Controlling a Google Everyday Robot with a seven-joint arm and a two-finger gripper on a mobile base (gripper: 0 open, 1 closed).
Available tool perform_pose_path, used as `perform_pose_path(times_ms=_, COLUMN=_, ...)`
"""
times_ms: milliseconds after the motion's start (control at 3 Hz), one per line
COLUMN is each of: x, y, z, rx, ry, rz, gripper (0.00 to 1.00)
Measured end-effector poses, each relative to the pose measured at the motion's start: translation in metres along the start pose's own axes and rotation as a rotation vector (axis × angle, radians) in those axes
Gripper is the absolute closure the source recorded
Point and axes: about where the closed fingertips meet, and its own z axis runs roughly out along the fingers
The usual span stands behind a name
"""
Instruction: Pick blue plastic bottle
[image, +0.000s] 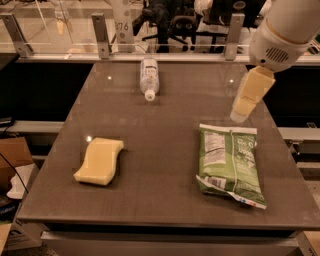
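The small clear plastic bottle with a pale blue label (149, 76) lies on its side at the far middle of the dark grey surface (165, 135). Its long axis runs far-to-near, with the white cap toward the near edge. The cream-coloured tool (241, 114) hangs above the right side, well apart from the bottle; whether it is spread or pressed together cannot be told.

Dark flat tabletop (165, 130), clear blue-labelled plastic bottle (149, 76) lying far centre, yellow foam sponge (100, 161) near left, green foil bag (229, 162) near right, gripper (240, 114) above far right.

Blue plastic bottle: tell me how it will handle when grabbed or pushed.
The bottle lies on its side on the table, so a sideways nudge would probably roll it. Small and clear, it is likely light and may squash slightly. The gripper hovers just beyond the green bag.
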Motion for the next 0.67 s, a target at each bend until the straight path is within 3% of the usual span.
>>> perform_pose_path(times_ms=667, x=-0.060, y=-0.049, z=0.049, rx=0.013, ry=-0.030, rz=0.137, gripper=0.00)
